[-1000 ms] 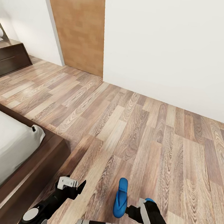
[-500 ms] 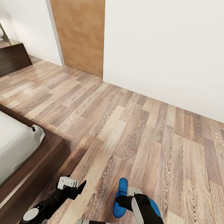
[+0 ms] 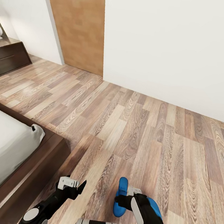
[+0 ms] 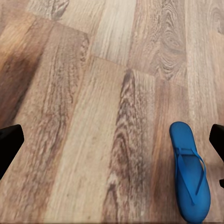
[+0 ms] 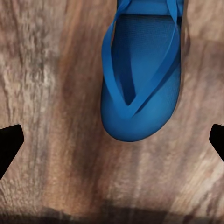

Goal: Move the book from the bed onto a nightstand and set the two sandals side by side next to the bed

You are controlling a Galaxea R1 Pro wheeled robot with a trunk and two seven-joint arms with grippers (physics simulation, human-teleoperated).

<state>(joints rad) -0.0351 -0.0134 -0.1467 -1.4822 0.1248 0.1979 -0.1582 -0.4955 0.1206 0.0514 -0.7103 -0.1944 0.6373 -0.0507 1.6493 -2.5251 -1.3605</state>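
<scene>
One blue sandal (image 3: 121, 197) unmoved on floor (image 3: 140, 137), right hand (image 3: 123, 202) barely shifted

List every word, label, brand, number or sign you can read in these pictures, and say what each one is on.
There is no readable text in these pictures.
The blue sandal has a plain sole and straps, with no brand mark visible.
The tan door, the white wall, the wood floor, the bed and the nightstand carry no lettering.
The right pincer and the left pincer show no labels.

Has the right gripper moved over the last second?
Yes. The right gripper swung leftward, from beside the blue sandal to over it; the sandal lies unmoved on its plank.
</scene>
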